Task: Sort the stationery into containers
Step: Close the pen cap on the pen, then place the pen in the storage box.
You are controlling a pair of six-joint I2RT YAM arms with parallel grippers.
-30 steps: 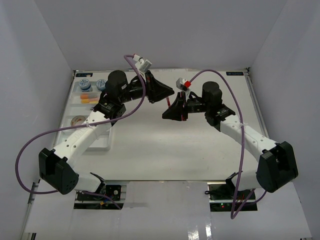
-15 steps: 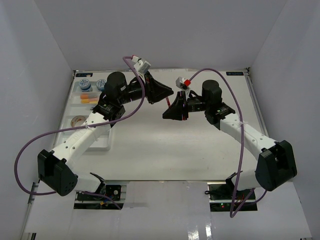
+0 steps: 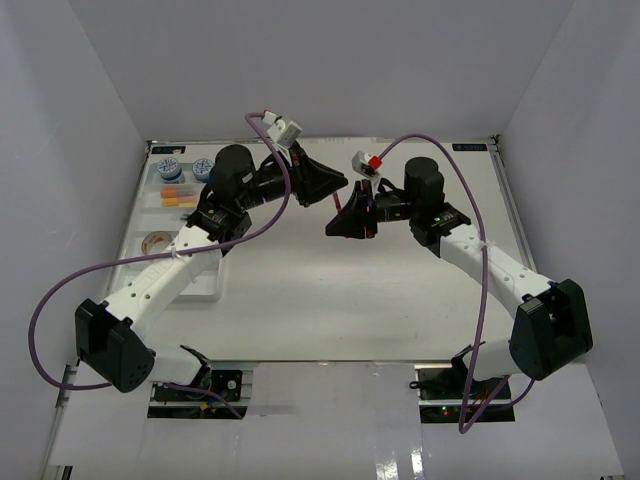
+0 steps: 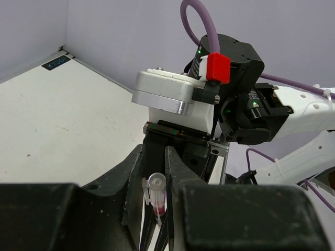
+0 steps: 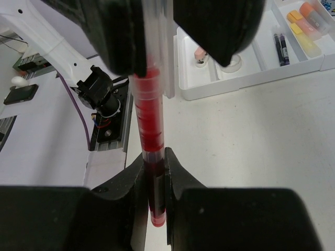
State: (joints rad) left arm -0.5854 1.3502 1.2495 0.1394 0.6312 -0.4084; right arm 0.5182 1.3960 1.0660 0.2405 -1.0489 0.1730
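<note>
Overhead: my left arm (image 3: 165, 275) covers much of the white tray (image 3: 203, 284), and the red pen (image 3: 340, 203) shows only as a sliver. Right wrist: the pen's upper part shows between the fingers of my left gripper (image 5: 157, 57), cropped by the top edge. Whether it presses the pen is unclear. The tray runs off the right edge, and its pink item (image 5: 199, 53) is too small to identify. Left wrist: my blurred fingers (image 4: 63, 214) hide the pen's lower length.

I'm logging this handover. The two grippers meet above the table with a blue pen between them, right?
No, the pen is red, not blue; the right wrist view shows it clearly. The rest stands: the left gripper and right gripper meet above the table with the pen between them.
</note>
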